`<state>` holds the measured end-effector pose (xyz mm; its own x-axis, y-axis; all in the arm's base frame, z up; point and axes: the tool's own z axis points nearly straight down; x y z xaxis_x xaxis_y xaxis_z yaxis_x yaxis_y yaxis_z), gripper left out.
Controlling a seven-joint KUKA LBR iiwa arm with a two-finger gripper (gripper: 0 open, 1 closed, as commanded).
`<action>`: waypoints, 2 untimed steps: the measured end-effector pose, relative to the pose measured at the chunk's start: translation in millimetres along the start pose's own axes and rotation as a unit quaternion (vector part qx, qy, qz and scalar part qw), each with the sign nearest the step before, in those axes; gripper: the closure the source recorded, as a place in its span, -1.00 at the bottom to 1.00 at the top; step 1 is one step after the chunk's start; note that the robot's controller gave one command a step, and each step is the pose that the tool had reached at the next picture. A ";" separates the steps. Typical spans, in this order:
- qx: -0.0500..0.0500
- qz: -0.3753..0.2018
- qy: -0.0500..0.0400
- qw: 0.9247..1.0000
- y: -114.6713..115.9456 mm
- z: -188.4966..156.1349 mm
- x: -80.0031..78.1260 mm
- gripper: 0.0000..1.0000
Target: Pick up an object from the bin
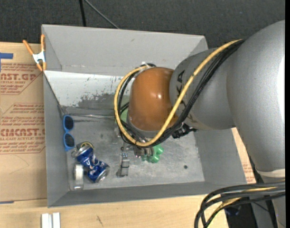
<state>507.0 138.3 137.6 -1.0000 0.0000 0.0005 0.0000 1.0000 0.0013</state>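
the gripper [135, 156] hangs low over the middle of the bin [52, 127] floor. i cannot tell if it is open or closed. a small green thing [155, 155] lies just beside it, on the side nearer the bin's right edge, partly hidden under the arm. it could get bumped and slide away, because the gripper looks a bit off to one side of it. it is bright green, lumpy and looks like plastic. a squashed blue can [90, 165] sits near the bottom left corner, well apart.
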 end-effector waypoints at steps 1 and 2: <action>0.004 0.005 0.004 1.000 58.6 72.1 -21.9 -1.00; 0.000 0.018 0.000 1.000 80.0 65.4 19.5 -1.00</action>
<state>487.5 218.4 72.3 -0.9993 0.0361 0.0013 0.0361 0.9993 0.0004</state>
